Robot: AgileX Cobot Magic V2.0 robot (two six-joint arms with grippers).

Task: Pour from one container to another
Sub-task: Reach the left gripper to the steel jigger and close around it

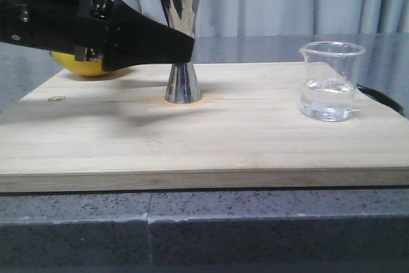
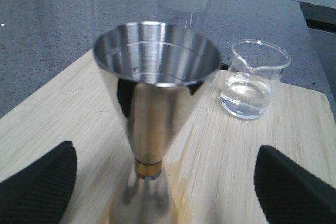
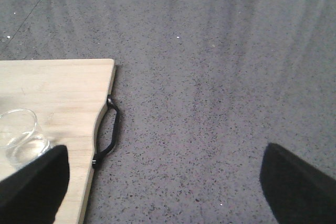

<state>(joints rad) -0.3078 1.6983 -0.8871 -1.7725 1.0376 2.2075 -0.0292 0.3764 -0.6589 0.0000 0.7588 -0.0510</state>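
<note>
The steel jigger [image 1: 183,43] stands upright near the centre of the wooden board [image 1: 128,139]. The left end effector [image 2: 165,182] sits released, its fingers [image 2: 39,182] wide apart either side of the jigger's waist. The glass beaker [image 1: 329,81], holding clear liquid, stands well apart at the jigger's 3 o'clock. The right end effector [image 3: 165,187] hangs released over the grey worktop [image 3: 220,77].

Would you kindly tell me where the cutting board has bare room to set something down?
Bare patches: the wide front strip of the cutting board, and the gap between the jigger and the beaker. Crowded: the back left, where the left claw meets the jigger near a lemon.
</note>
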